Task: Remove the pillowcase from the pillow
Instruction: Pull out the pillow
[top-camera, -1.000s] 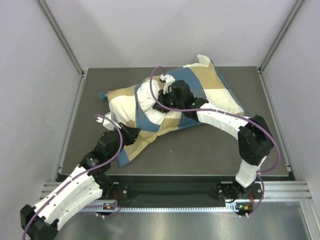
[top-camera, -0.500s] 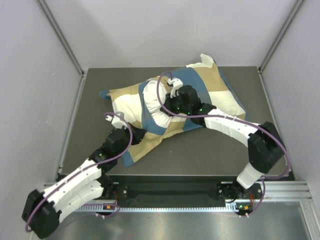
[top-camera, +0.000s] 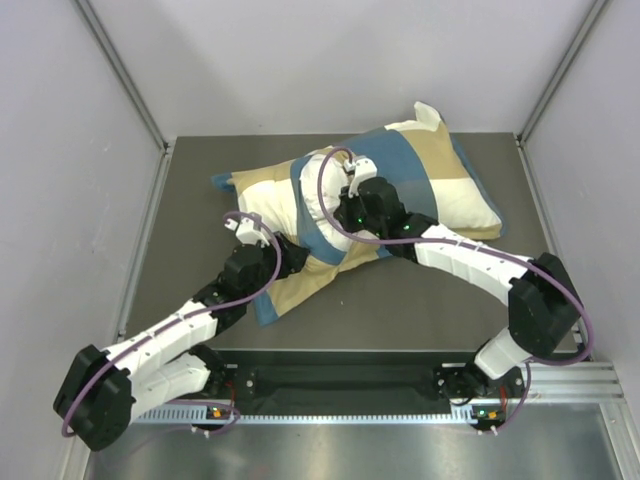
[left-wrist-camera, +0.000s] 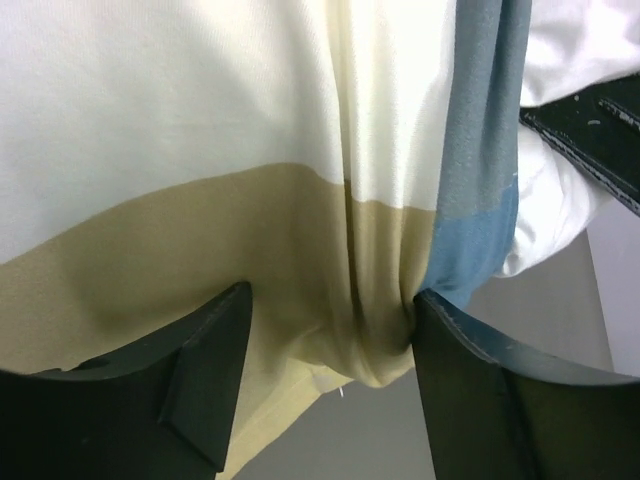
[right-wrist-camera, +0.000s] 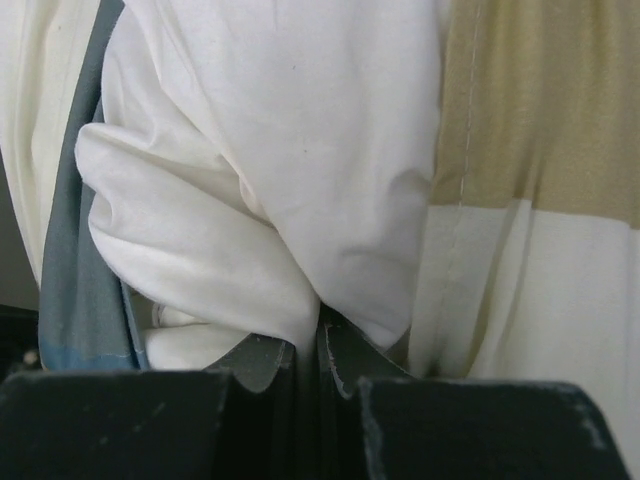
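The checked pillowcase (top-camera: 440, 185) lies across the back middle of the table, with the white pillow (top-camera: 312, 190) bulging out of its near-left opening. My right gripper (top-camera: 345, 192) is at that bulge. In the right wrist view the gripper (right-wrist-camera: 318, 335) is shut on a fold of the pillow (right-wrist-camera: 300, 150), with the pillowcase (right-wrist-camera: 540, 150) to its right. My left gripper (top-camera: 297, 257) is at the pillowcase's blue band beside the bulge. In the left wrist view it (left-wrist-camera: 332, 300) stands open, a bunched tan fold of pillowcase (left-wrist-camera: 200, 230) hanging between the fingers and touching the right one. Some pillow (left-wrist-camera: 560, 190) shows at the right.
The dark grey table (top-camera: 430, 300) is enclosed by plain grey walls (top-camera: 60, 200) on the left, right and back. A metal rail (top-camera: 560, 375) runs along the near edge by the arm bases.
My left gripper has opened and released its pinch on the pillowcase after reaching farther in. The right arm has dragged the pillow and cover toward the back right.
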